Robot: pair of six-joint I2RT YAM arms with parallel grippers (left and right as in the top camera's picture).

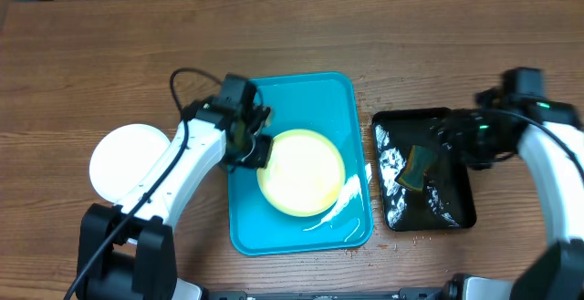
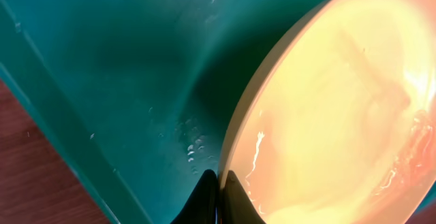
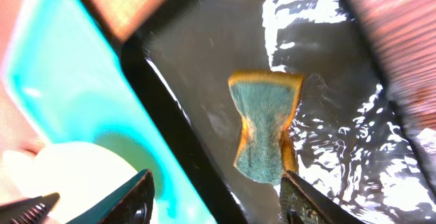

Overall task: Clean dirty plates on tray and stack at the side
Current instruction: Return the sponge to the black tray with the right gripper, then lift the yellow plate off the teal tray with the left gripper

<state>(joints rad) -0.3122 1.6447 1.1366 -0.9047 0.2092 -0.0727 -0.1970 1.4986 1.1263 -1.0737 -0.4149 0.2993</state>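
Left pincer [image 1: 258, 148] closed on left rim of yellow-green plate [image 1: 306, 172], mid turquoise tray [image 1: 301, 95]. Right pincer [image 3: 218, 186] open above sponge [image 3: 262, 129] in black tray [image 1: 456, 211]. Wiping likely still to come; next, lift plate right over black tray.

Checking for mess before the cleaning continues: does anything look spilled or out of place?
Yes: whitish wet streaks pool on the turquoise tray beside the pale plate, at its corner nearest the black tray. The sponge lies loose in the black tray's water.
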